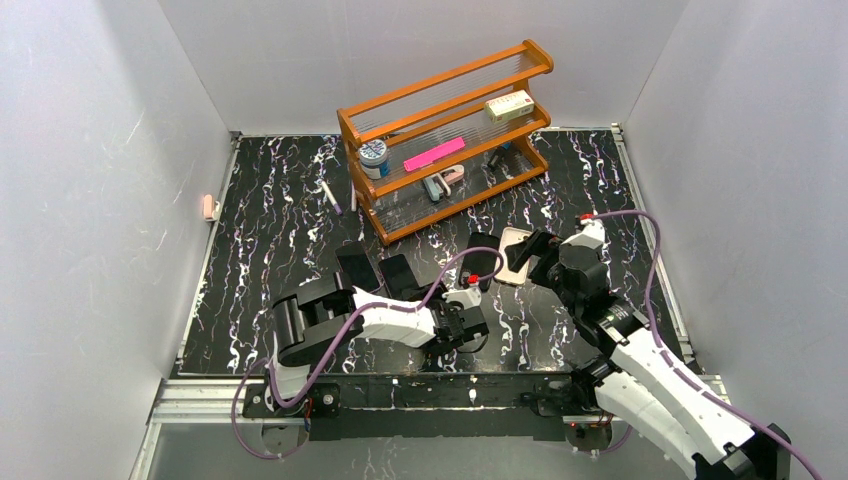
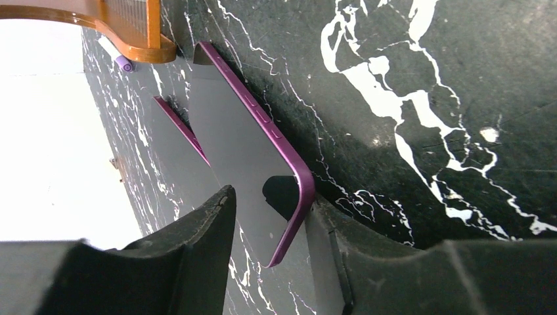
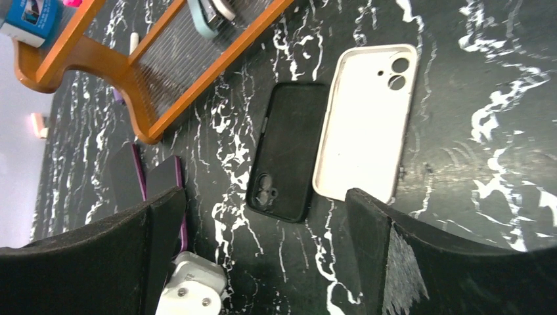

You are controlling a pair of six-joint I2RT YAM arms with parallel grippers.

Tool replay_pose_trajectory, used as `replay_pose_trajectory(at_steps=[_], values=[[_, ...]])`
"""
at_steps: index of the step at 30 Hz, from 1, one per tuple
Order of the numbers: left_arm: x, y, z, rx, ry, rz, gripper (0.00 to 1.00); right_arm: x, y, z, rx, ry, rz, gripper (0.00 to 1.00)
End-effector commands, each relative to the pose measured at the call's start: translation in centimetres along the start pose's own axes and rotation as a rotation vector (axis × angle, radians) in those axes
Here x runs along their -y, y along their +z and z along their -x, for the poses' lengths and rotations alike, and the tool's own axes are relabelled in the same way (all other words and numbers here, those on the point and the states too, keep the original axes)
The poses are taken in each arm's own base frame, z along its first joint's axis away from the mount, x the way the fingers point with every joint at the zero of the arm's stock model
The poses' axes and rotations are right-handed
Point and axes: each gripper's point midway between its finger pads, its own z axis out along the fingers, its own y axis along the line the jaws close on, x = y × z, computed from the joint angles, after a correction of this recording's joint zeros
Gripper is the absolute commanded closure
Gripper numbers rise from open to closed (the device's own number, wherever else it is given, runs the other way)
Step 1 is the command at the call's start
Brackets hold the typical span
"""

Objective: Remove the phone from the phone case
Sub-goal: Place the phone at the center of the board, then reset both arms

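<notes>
Left wrist view: the left gripper (image 2: 271,203) has its fingers parted, straddling the near corner of a bare purple phone (image 2: 243,138). Contact with either pad cannot be confirmed. The phone lies flat on the table (image 2: 427,79), glossy face up, running off toward 11 o'clock, with no case on it.

The right gripper (image 3: 263,197) is spread wide with nothing between its fingers. An empty black case (image 3: 289,144) lies at its 12 o'clock, an empty white case (image 3: 364,118) just beside that at 1 o'clock, and a second phone (image 3: 126,172) at 9 o'clock.

Assessment: separation appears complete. The phone is judged rigid, fairly heavy, glass-faced and slippery; grip it across the long metal edges, never the face. The cases are judged light and pliable; take them at a rim.
</notes>
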Motion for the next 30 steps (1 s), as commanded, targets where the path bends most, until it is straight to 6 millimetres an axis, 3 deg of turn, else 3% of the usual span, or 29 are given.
replay_pose_trajectory(at_steps=[1,7,10,14,17,22,26,28,30], values=[[0.5,-0.3,-0.1,-0.014,-0.075,-0.054,0.53,1.5,-1.6,3.3,0.101,-0.062,-0.1,0.01],[0.0,-0.8,0.4,-0.025,-0.171,-0.162,0.41,3.2,-4.1,6.0,0.195,-0.104,-0.186,0.01],[1.0,-1.5,0.9,-0.03,-0.19,-0.298,0.35,3.9,-5.6,7.5,0.248,-0.118,-0.221,0.01],[1.9,-2.8,1.5,-0.03,-0.244,-0.446,0.31,4.4,-7.0,8.7,0.291,-0.113,-0.242,0.01],[1.2,-3.3,1.8,-0.025,-0.313,-0.502,0.3,4.5,-7.7,9.2,0.306,-0.117,-0.247,0.01],[-3.1,-2.8,2.0,-0.01,-0.54,-0.56,0.27,4.7,-8.7,10.1,0.313,-0.178,-0.267,0.01],[-7.6,-2.1,0.4,0.0,-0.724,-0.522,0.2,4.5,-9.8,11.2,0.345,-0.208,-0.252,0.01],[-10.3,-2.0,-0.3,0.013,-0.823,-0.475,0.03,4.7,-10.6,11.9,0.378,-0.213,-0.259,0.01],[-13.6,-1.7,-1.7,0.027,-0.941,-0.412,0.02,4.9,-11.4,12.6,0.41,-0.219,-0.264,0.01]])
